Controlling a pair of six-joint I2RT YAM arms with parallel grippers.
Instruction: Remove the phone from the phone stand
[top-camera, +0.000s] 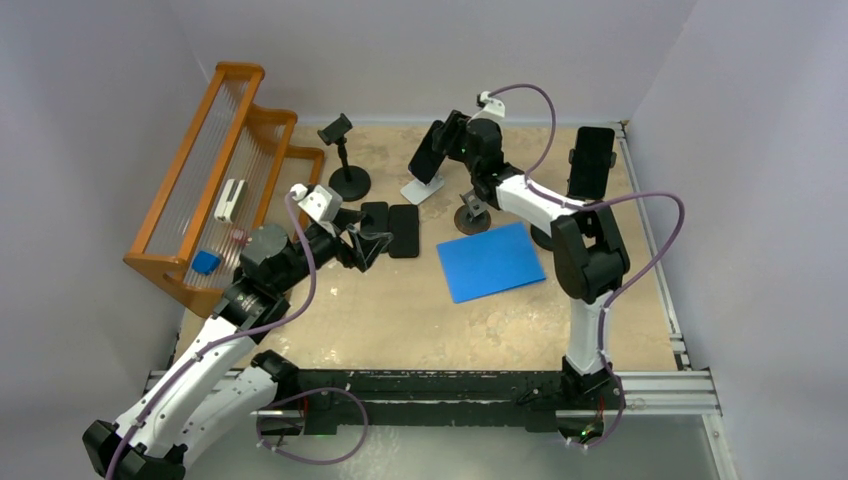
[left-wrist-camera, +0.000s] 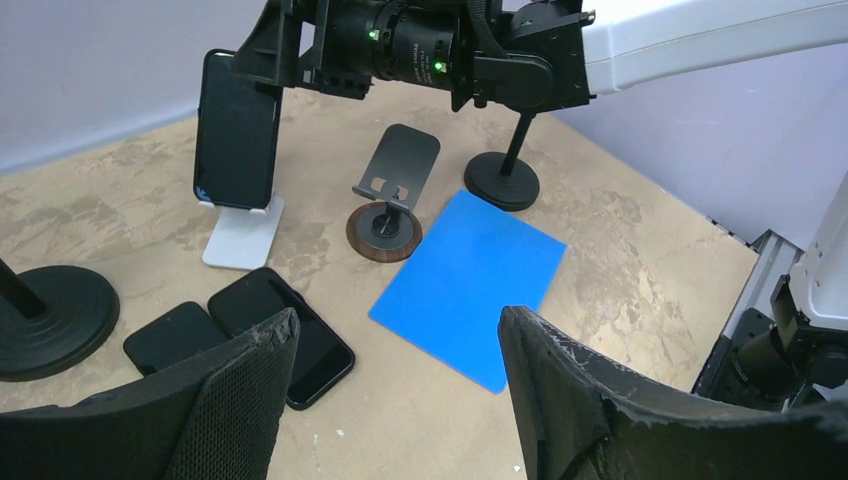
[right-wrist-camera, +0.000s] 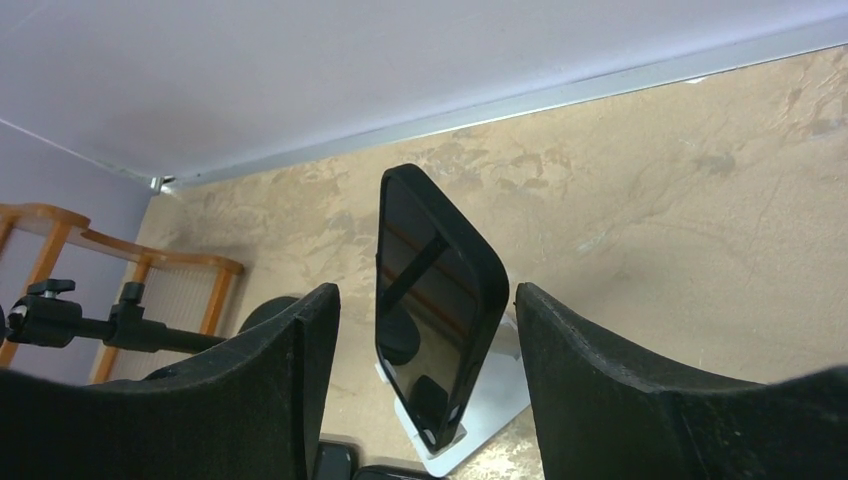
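Pretty tight around the phone (right-wrist-camera: 440, 280): the right hand (right-wrist-camera: 425, 300) straddles it with only a slim gap on each side. Behind it there's bare table (right-wrist-camera: 700, 200) right up to the wall. The clamp stand (top-camera: 345, 165) crowds the left and the folding stand (top-camera: 472, 215) the right. In front are two flat phones (top-camera: 390, 230) and the left hand (top-camera: 365, 248). The blue mat (top-camera: 492, 262) lies flat.

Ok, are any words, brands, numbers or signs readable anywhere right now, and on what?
No text can be read in any view.
The phone on the white stand: dark screen, reflections only.
The two flat phones: blank black faces.
The blue sheet: plain, no print.
The white item on the wooden rack: too small to tell.
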